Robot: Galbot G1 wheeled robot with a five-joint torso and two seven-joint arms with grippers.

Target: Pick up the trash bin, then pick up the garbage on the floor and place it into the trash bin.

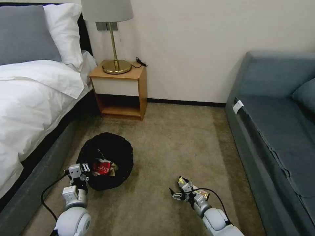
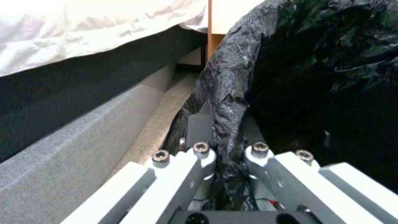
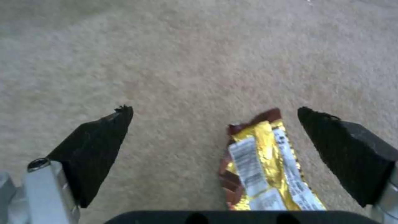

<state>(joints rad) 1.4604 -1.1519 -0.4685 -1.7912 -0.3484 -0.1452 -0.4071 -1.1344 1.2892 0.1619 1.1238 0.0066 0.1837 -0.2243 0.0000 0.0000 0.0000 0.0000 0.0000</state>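
1. Head view: your left pincer (image 1: 86,168) grips the trash bin (image 1: 106,160) rim beside the bed (image 1: 29,98)
2. Left wrist: its fingers (image 2: 199,127) pinch the black liner (image 2: 232,93)
3. Right wrist: your right pincer (image 3: 215,113) gapes wide, empty, straddling the foil wrapper (image 3: 265,165) on the carpet (image 3: 186,62)

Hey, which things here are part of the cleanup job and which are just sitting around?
Job: trash bin, gripped by left gripper; red-and-white packet inside; gold foil wrapper between open right gripper fingers.
Lying about: bed, nightstand, lamp, sofa.
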